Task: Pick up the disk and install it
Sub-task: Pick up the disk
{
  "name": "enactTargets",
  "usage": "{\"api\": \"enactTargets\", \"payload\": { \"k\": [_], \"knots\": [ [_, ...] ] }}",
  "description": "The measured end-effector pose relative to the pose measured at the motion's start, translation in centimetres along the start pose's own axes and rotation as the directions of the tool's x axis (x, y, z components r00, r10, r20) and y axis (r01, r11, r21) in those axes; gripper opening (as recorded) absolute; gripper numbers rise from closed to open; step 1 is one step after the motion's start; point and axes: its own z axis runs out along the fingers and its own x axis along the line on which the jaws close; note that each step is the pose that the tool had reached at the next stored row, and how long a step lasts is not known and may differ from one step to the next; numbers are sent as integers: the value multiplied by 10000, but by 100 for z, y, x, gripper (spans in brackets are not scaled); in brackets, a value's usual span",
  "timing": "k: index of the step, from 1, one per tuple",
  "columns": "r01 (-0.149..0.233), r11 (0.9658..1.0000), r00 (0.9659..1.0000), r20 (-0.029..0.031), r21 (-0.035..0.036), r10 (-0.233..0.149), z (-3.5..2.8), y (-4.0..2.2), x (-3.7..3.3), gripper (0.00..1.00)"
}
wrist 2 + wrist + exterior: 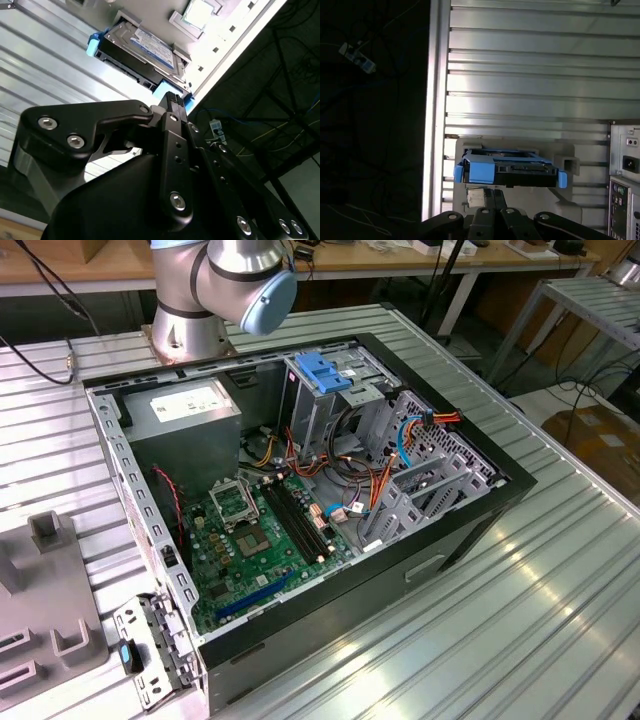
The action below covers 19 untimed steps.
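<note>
Gripper [172, 100] closed, empty, near disk [510, 167]. Disk stands on edge in grey holder [555, 147] on ribbed table [530, 75], beside PC case [625, 195], not yet installed.

No legible text, print on disk [145, 45] label unreadable, sticker on power-supply box [185, 410] seemingly likewise

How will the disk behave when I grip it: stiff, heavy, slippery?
Probably rigid: the disk shows a flat metal body that is unlikely to flex. It is likely heavy for its size, since it looks like a solid metal block. Its blue rails look like plastic, so they may give or slip if squeezed.
</note>
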Motion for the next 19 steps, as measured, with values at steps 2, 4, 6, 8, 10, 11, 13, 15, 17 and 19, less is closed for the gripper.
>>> {"api": "enactTargets", "payload": {
  "k": [2,4,6,8,10,11,13,15,17,19],
  "knots": [
    [238,9997,9997,3,0,-238,0,0,0,11],
    [425,9991,9991,6,0,-425,0,0,0,11],
    [623,9981,9981,9,0,-623,0,0,0,11],
    [880,9961,9961,12,0,-880,0,0,0,11],
    [1019,9948,9948,14,1,-1019,0,0,0,11],
    [1148,9934,9934,16,1,-1148,0,0,0,11],
    [1275,9918,9918,18,1,-1275,0,0,0,11],
    [1424,9898,9898,20,1,-1424,0,0,0,11],
    [1585,9874,9874,22,2,-1585,0,0,0,11],
    [1705,9853,9853,24,2,-1705,0,0,0,11]
  ]
}}
